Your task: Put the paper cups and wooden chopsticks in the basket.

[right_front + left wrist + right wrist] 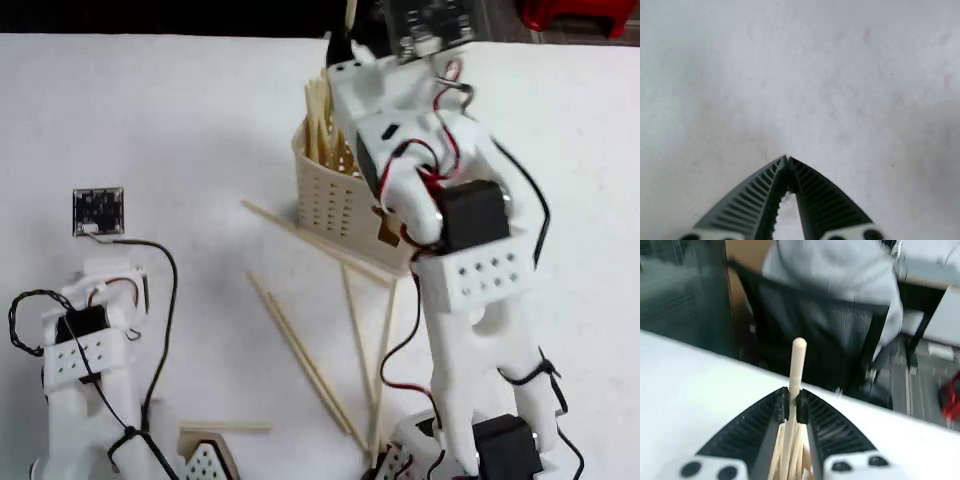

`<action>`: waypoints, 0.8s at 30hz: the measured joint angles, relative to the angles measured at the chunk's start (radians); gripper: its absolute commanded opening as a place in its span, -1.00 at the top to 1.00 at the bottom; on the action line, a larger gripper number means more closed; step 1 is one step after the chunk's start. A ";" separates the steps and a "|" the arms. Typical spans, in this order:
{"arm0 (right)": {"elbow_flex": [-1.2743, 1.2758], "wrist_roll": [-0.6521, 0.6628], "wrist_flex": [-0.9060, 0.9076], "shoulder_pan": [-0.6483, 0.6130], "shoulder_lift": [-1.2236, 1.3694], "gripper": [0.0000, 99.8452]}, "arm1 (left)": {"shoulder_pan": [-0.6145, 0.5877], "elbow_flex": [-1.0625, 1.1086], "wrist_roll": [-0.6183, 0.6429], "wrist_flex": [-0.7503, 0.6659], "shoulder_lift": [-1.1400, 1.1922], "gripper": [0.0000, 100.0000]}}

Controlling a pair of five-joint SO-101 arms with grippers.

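We identify the setting as an office fitted out as a robotics workspace. The robot arms over the white table [180,110] carry bare circuit boards [98,211] and loose black cables [174,290], which indicates bench-type hardware work. Beyond the table edge we note a black mesh-backed office chair [840,332], a desk [935,280] on dark legs and a grey floor [900,385]. The dark panel [680,285] beside the chair appears to be a glazed partition.
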 measured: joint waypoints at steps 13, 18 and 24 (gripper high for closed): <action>-0.005 0.000 0.216 -0.037 -0.048 0.67 | 0.000 0.000 0.000 0.000 0.000 0.95; -0.020 0.000 0.462 -0.150 -0.057 0.67 | 0.000 0.000 0.000 -0.014 0.000 0.95; 0.120 0.000 0.664 -0.331 -0.031 0.67 | 0.000 0.000 0.000 -0.017 0.000 0.95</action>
